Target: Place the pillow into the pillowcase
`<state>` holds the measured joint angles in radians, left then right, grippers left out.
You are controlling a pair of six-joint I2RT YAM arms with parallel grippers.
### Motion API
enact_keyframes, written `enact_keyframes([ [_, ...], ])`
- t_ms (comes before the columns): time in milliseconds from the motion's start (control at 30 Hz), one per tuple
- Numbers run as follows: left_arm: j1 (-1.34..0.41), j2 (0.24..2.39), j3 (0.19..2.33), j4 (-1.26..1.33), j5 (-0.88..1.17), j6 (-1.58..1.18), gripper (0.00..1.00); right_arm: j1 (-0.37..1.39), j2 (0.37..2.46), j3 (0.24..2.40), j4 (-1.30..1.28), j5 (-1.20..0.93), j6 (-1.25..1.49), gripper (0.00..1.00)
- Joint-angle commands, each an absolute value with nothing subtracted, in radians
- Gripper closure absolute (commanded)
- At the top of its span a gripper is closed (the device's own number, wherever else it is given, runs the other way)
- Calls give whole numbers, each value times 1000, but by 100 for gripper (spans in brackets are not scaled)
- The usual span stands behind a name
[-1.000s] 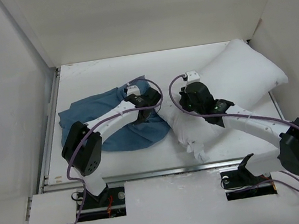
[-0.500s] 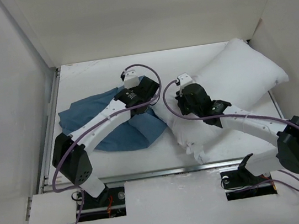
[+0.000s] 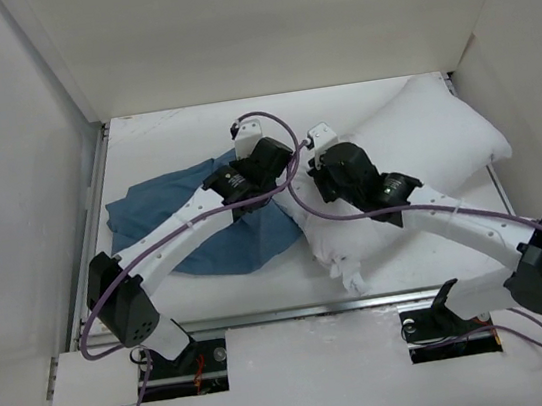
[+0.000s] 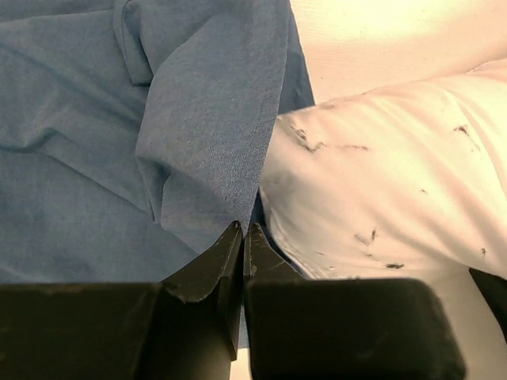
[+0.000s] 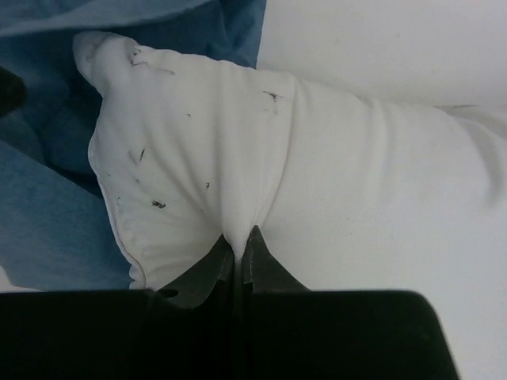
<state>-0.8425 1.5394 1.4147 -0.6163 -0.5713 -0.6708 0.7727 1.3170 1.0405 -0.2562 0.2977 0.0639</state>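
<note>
Lining up the pillow [image 3: 434,140] with the pillowcase [image 3: 173,227]: its corner touches the blue cloth, not yet inside. My right gripper [image 5: 238,241] pinches a pillow fold; my left gripper [image 4: 242,236] is clamped on a pillowcase fold. Next, I judge, the corner needs pushing into the lifted mouth.

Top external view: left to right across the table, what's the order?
Blue pillowcase → left claw, shut on it → right claw → white pillow, pinched by that claw.
</note>
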Motion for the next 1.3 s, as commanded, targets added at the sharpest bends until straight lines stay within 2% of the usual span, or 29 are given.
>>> enact_keyframes([
  [0,-844,1526,1385,-591,-557,-666,100,790,1321,1146,-192,198,34,100],
  [133,-844,1526,1376,-569,-548,-666,100,790,1463,1209,-196,118,-15,100],
  [300,-844,1517,1365,-531,-503,-644,100,790,1538,1281,-62,95,-49,100],
  [433,-844,1517,1329,-531,-503,-672,100,790,1614,1405,-8,396,-23,100],
  [500,-844,1517,1316,-531,-494,-686,100,767,1661,1491,-8,443,-23,100],
  [800,-865,1457,1236,-540,-463,-742,100,594,1799,1666,3,252,80,100],
  [967,-865,1457,1247,-549,-451,-742,100,572,1903,1758,-27,296,141,100],
  [1133,-865,1476,1302,-558,-451,-733,100,594,1950,1749,-14,376,277,100],
  [1267,-865,1515,1385,-574,-492,-733,100,646,1902,1564,47,535,317,100],
])
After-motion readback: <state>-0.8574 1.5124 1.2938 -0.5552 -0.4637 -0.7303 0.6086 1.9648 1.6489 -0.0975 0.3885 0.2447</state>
